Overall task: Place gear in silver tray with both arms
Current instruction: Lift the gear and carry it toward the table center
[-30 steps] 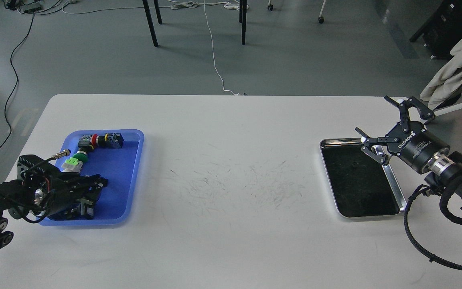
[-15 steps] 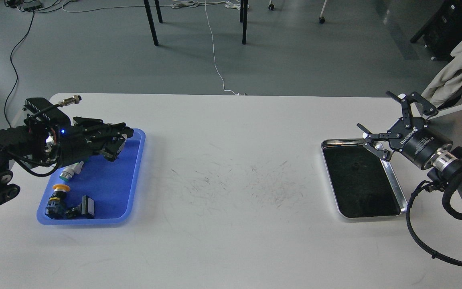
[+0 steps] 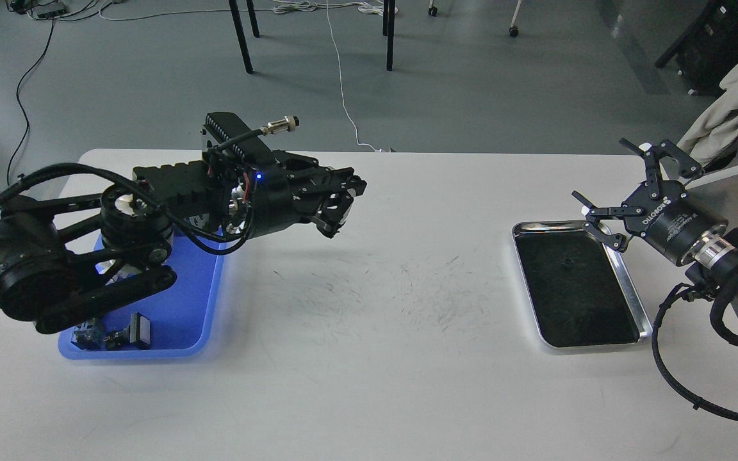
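The silver tray (image 3: 629, 282) lies at the right of the white table, its dark bottom bare. My right gripper (image 3: 620, 191) is open and empty, hovering over the tray's far right corner. My left gripper (image 3: 336, 208) hangs above the table just right of the blue tray (image 3: 197, 307), pointing right. Its dark fingers are drawn close together; I cannot tell whether a part sits between them. A few small dark parts (image 3: 113, 333) show at the blue tray's near end. My left arm hides much of the rest of the blue tray.
The white table (image 3: 382, 333) has scuff marks in the middle between the two trays. Beyond its far edge are black chair legs (image 3: 241, 38) and a white cable (image 3: 343, 96) on the floor. A beige cloth (image 3: 734, 96) hangs at the far right.
My left arm has risen out of the blue tray and swung right, so its gripper is now past the tray's right edge. My right gripper has shifted slightly and stays open.
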Robot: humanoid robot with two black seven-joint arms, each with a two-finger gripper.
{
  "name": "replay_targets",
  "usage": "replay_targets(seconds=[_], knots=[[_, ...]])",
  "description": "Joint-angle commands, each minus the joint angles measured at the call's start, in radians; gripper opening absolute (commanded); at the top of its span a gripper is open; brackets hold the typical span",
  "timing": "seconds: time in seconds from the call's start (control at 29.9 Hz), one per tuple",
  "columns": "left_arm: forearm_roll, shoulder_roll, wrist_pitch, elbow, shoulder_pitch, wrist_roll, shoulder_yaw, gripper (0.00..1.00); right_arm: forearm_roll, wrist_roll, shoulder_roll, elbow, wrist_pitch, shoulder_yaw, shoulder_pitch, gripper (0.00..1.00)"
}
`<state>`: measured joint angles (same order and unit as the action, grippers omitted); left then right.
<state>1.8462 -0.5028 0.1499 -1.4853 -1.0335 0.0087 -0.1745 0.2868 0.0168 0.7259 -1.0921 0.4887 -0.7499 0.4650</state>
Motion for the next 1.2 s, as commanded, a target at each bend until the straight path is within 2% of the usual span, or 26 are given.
replay_targets(seconds=[0.0,0.13,0.3,0.57,0.84,1.17], knots=[[0.004,0.145,0.003,0.032,0.001,0.043,0.006,0.03,0.0,0.0,0.01,-0.005,0.0,-0.003,0.0,0.97],[0.005,0.303,0.003,0.106,0.003,0.068,0.009,0.03,0.0,0.0,0.024,-0.012,0.0,-0.005,0.0,0.97],[0.007,0.496,0.002,0.215,0.004,0.079,0.015,0.03,0.0,0.0,0.033,-0.029,0.0,-0.009,0.0,0.97],[0.008,0.503,-0.013,0.41,0.012,0.076,0.007,0.03,0.0,0.0,0.044,-0.042,0.0,-0.026,-0.003,0.97],[0.005,0.503,-0.02,0.431,0.035,0.071,0.018,0.03,0.0,0.0,0.044,-0.038,0.0,-0.026,-0.008,0.97],[0.033,0.503,-0.02,0.435,0.205,0.071,0.033,0.04,0.0,0.0,0.041,-0.034,0.0,-0.025,-0.011,0.97]])
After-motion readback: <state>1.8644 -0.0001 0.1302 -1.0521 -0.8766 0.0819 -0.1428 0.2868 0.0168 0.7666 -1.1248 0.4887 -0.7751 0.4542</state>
